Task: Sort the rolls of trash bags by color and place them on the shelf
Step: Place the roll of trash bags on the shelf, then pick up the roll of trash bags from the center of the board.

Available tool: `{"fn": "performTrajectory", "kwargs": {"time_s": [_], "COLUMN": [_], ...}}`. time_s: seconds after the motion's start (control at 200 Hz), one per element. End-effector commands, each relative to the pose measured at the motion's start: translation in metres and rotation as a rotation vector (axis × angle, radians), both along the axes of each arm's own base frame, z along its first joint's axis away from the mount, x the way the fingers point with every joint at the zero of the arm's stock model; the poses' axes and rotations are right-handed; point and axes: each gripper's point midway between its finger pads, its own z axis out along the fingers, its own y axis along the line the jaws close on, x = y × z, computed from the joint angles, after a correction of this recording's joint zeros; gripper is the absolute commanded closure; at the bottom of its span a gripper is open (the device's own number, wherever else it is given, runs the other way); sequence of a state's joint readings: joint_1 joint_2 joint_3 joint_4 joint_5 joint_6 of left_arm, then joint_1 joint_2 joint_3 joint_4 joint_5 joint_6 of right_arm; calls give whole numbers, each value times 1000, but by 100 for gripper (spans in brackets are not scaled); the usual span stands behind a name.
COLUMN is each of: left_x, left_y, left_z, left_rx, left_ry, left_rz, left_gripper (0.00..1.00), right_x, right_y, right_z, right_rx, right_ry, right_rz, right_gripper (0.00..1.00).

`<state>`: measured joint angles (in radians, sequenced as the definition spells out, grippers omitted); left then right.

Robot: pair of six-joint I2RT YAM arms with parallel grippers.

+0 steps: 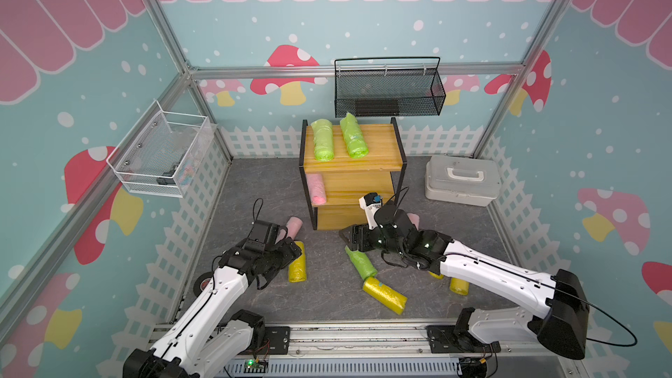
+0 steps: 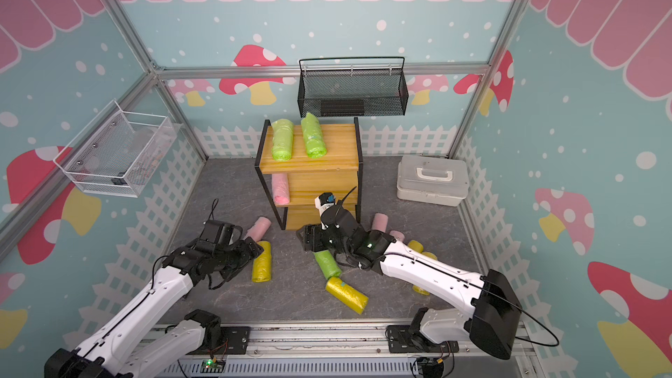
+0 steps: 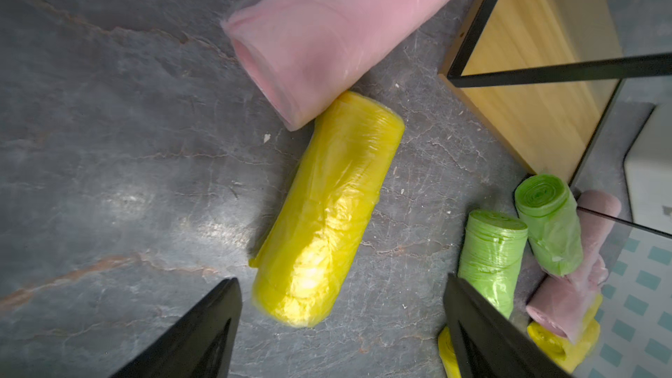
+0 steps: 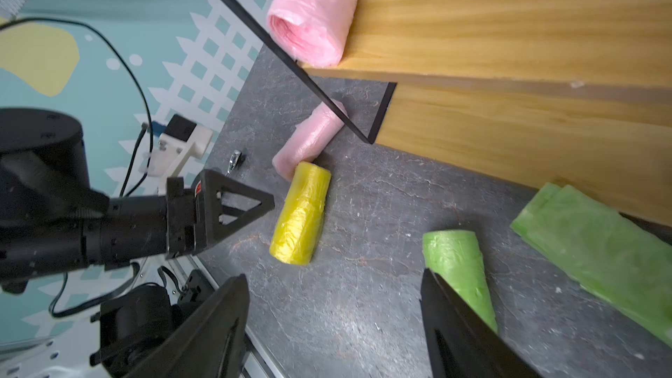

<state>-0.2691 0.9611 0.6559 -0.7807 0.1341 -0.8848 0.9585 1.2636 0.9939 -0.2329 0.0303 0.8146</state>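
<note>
Both sets of fingers spread over loose rolls on the bench [image 1: 327, 296].

My left fingers [image 3: 189, 343] stand wide apart, holding nothing, over a yellow roll [image 3: 327, 212] whose far end touches a pink roll [image 3: 338, 30]. My right fingers [image 4: 462, 336] are spread too and grip nothing; one sits just beside a green roll [image 4: 454, 260] lying in front of the shelf [image 1: 349, 165]. Two more green rolls [image 1: 322, 140] lie on its top board, and a second pink roll [image 1: 316, 188] lies on the middle board.
</note>
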Motion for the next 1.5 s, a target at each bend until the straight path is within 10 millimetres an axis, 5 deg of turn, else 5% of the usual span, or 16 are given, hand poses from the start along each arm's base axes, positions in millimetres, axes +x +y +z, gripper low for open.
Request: {"fn": "performTrajectory", "kwargs": {"time_s": [0.0, 0.385, 0.916, 1.186, 1.356, 1.441, 1.496], "left_x": [22, 51, 55, 43, 40, 36, 31], "left_y": [-8, 1, -5, -6, -8, -11, -13], "left_z": [10, -5, -63, -101, -91, -81, -75], "left_rx": [4, 182, 263, 246, 215, 185, 155], "left_ry": [-70, -73, 80, 208, 172, 138, 120], "left_rz": [-76, -206, -278, -254, -230, -209, -189], "left_gripper": [12, 23, 31, 63, 79, 100, 100], "right_x": [-12, -36, -35, -38, -40, -40, -39], "right_y": [-22, -51, -45, -45, -49, -54, -58], "right_z": [-23, -49, -58, -59, -63, -66, -67], "right_rx": [-118, -159, -177, -186, -209, -240, -259], "right_ry": [-2, 20, 37, 51, 65, 78, 81], "right_rz": [0, -13, 6, 16, 11, -7, -23], "right_gripper": [22, 22, 22, 23, 23, 22, 20]}}
